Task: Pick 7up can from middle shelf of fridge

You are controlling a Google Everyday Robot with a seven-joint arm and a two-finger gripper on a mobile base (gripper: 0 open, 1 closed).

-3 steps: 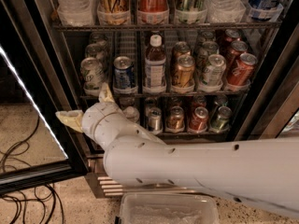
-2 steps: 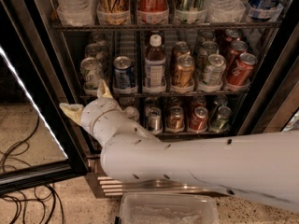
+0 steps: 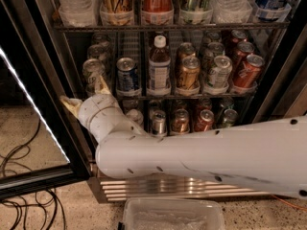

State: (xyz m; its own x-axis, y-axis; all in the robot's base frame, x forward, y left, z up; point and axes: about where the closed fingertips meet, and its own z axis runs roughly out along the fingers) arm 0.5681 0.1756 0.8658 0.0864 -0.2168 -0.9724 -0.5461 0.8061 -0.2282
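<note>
Fridge (image 3: 277, 83) fills the view, steel frame, dark inside, glass door (image 3: 29, 143) swung open at left. White arm (image 3: 216, 152) crosses the lower half from the right and bends up toward the left side of the racks. Top rack (image 3: 158, 27) carries tall bottles in cup holders. Middle shelf (image 3: 168, 96) is a wire rack in lanes with white cups along the front. Ribbed grille (image 3: 158, 186) runs along the base, with a clear plastic bin (image 3: 172, 217) on the floor in front and black cables (image 3: 24, 200) at lower left. On the middle shelf, left to right at the front: 7up can (image 3: 92, 71), blue can (image 3: 127, 73), white-capped bottle (image 3: 158, 66), gold can (image 3: 188, 72), green-white can (image 3: 219, 72), red can (image 3: 248, 71). More cans stand on the bottom shelf behind the arm. Tool (image 3: 85, 94) sits at the left end of the middle shelf, just below the 7up can. Its two pale fingers are spread wide, one pointing left toward the door, one pointing up beside the can's base; nothing gripped. 7up can is upright in the leftmost lane, front spot.
</note>
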